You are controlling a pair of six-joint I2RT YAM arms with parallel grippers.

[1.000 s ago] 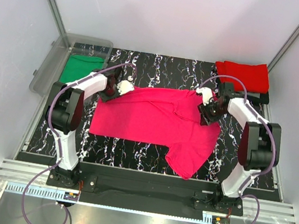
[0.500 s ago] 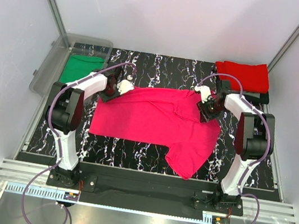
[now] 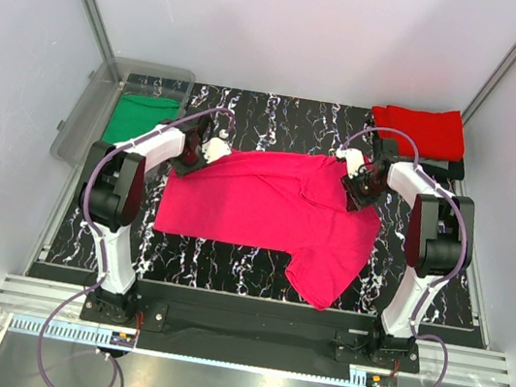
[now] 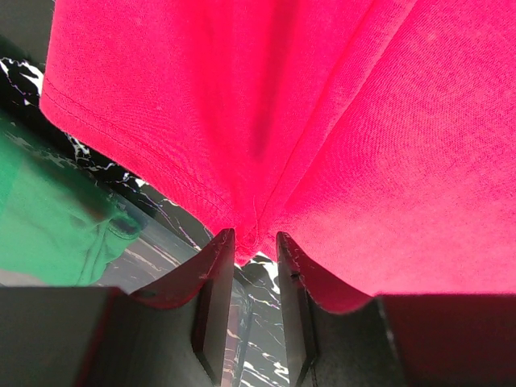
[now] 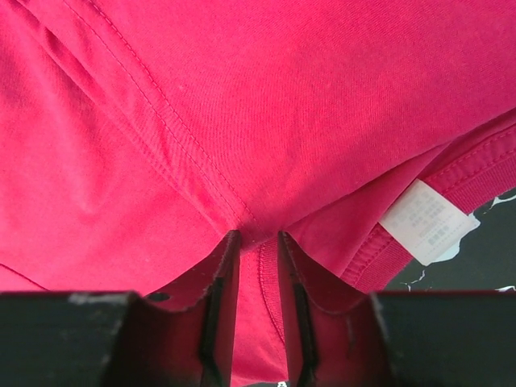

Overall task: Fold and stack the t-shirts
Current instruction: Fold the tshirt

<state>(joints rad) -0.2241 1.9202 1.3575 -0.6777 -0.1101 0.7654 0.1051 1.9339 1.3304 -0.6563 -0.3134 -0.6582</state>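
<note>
The pink shirt (image 3: 265,209) is lying spread on the black, white-veined desk (image 3: 270,117), its white neck label (image 5: 427,220) bearing print too faint to read. The left hand (image 4: 254,242) and right hand (image 5: 258,238) are each at its far edge, fingers not yet closed on cloth. The red shirt (image 3: 420,129) is sitting folded far right, the green shirt (image 3: 137,118) in the bin (image 3: 83,117) far left.

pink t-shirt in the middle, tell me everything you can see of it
The pink t-shirt is plain magenta knit cloth with stitched hems, short sleeves and a white neck label. It lies spread across the middle of the black marbled table, with one sleeve reaching toward the near right edge. The left end effector is part open at its far left edge, and the right end effector is closing on it beside the collar. The cloth lies in folds at both end effectors.
</note>
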